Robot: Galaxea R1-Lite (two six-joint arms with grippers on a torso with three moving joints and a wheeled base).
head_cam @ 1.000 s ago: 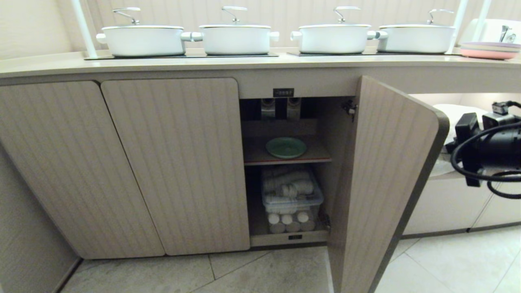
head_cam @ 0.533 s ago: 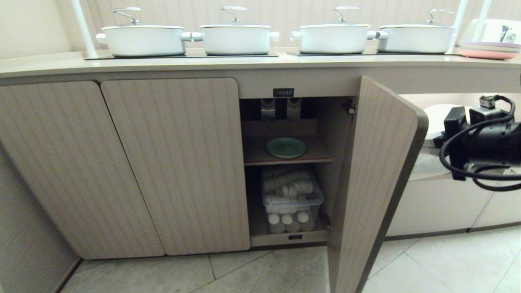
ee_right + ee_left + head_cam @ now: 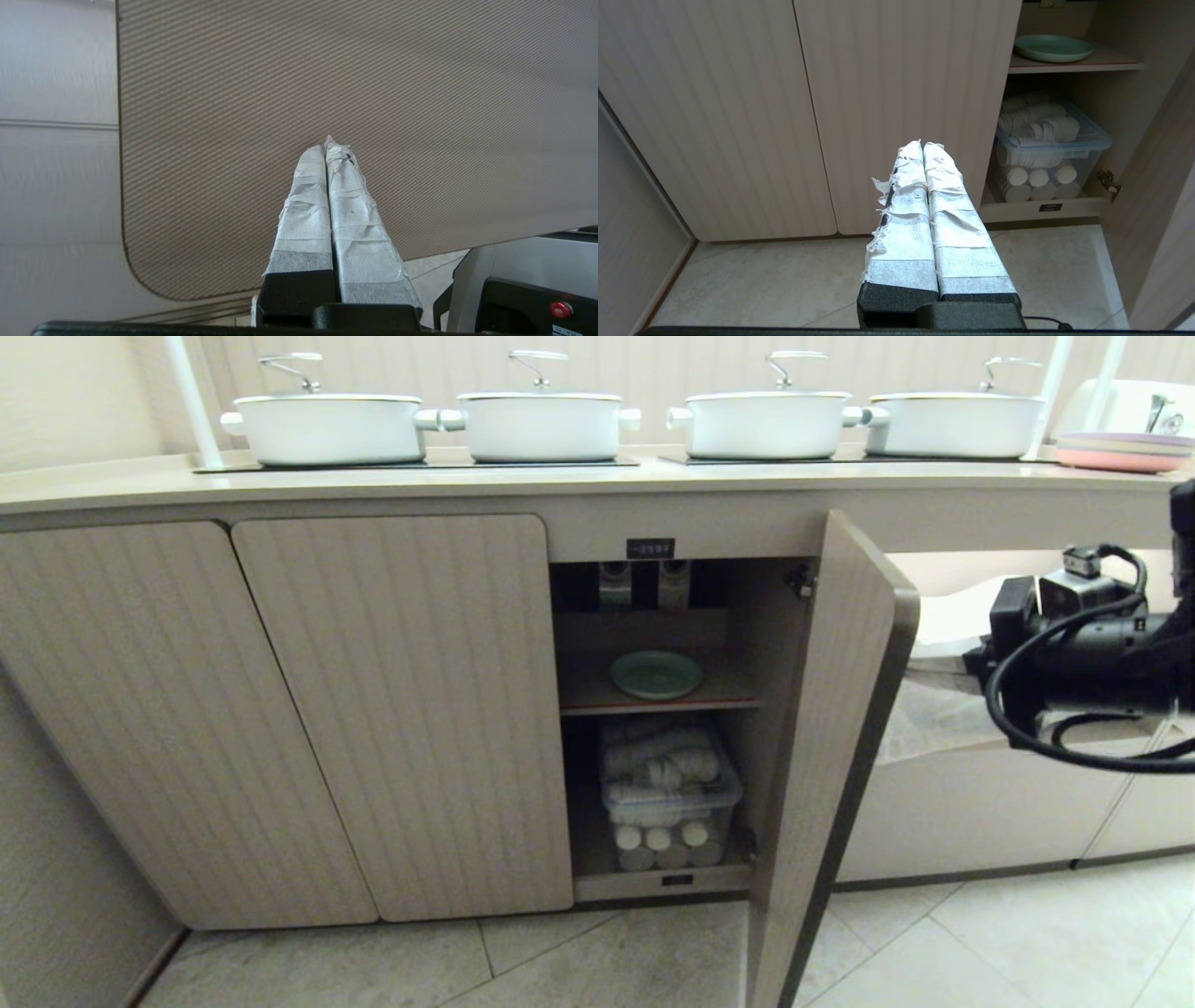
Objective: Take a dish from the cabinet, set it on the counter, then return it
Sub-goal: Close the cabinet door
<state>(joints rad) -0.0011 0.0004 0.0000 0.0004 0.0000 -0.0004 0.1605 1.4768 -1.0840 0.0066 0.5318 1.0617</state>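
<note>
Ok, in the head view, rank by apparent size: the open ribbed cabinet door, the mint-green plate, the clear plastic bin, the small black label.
1. Open ribbed beige cabinet door
2. Clear plastic bin
3. Round mint-green plate
4. Small black label

The door stands nearer the camera, which exaggerates its size.

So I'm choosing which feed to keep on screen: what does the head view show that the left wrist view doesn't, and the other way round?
Only the head view shows the counter with four white pots, the stacked plates at its far right, and the right arm beside the open door.

Only the left wrist view shows the left pincer, its taped fingers shut, aimed at the closed doors.

Both show the dish on the cabinet's shelf, the clear bin of white items beneath, and the floor.
</note>
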